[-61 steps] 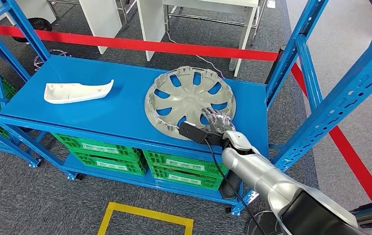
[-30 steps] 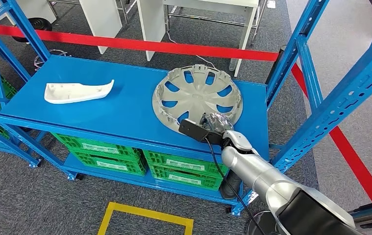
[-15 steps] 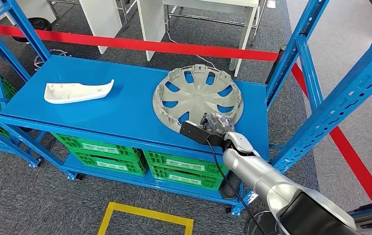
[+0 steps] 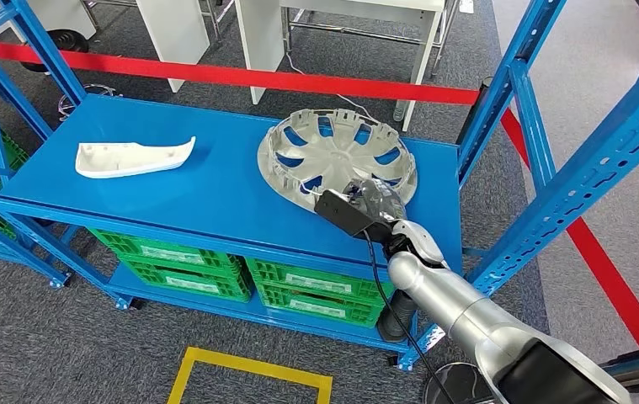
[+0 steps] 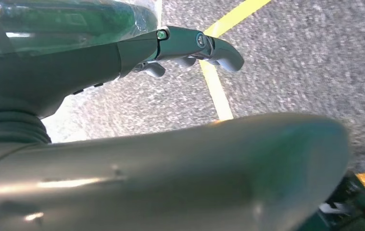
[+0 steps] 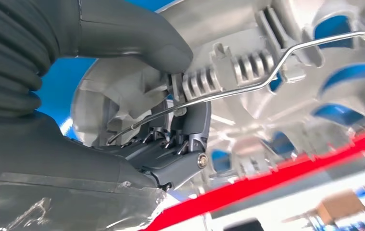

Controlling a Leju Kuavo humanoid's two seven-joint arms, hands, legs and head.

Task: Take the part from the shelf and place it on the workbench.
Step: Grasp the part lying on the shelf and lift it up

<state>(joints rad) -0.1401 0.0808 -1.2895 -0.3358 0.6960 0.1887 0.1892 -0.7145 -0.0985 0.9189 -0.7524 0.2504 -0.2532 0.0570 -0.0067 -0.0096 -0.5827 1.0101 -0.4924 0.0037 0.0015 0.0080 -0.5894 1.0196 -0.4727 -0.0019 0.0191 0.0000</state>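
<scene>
Silver arm, right side: its hand [image 4: 372, 200] is clamped on the near rim of the hubcap [image 4: 337, 160], and in the right wrist view the thumb [image 6: 137, 36] presses on the rim's outer side while the darker fingers [image 6: 190, 127] hook behind the clips and the wire ring. So the hand is closed on the part, holding it by the edge at about the hubcap's 5 o'clock as the head view shows it.

From the hand outward, the disc runs away toward 10 to 11 o'clock, over the shelf [image 4: 173, 185]. It does not lie flat: the held edge looks raised and the far edge toward 11 o'clock seems to be down on or close to the blue surface (whether it touches there, I cannot tell). All of the weight therefore hangs out beyond the hand, on the far side from the robot, so I judge that the coming lift turns on drawing the rim back toward 5 o'clock and up, without the far edge dragging or the disc swinging on that one-sided hold.

Blue uprights [image 4: 501, 93] stand near at 2 o'clock from the hand, so the way out is tighter on that side.

At 9 o'clock, well apart, lies a white cover [image 4: 135, 157], not involved.

Left hand [image 5: 190, 45]: hanging over the floor, fingers loosely bent, holding nothing. The right hand is clearly the nearer one.
</scene>
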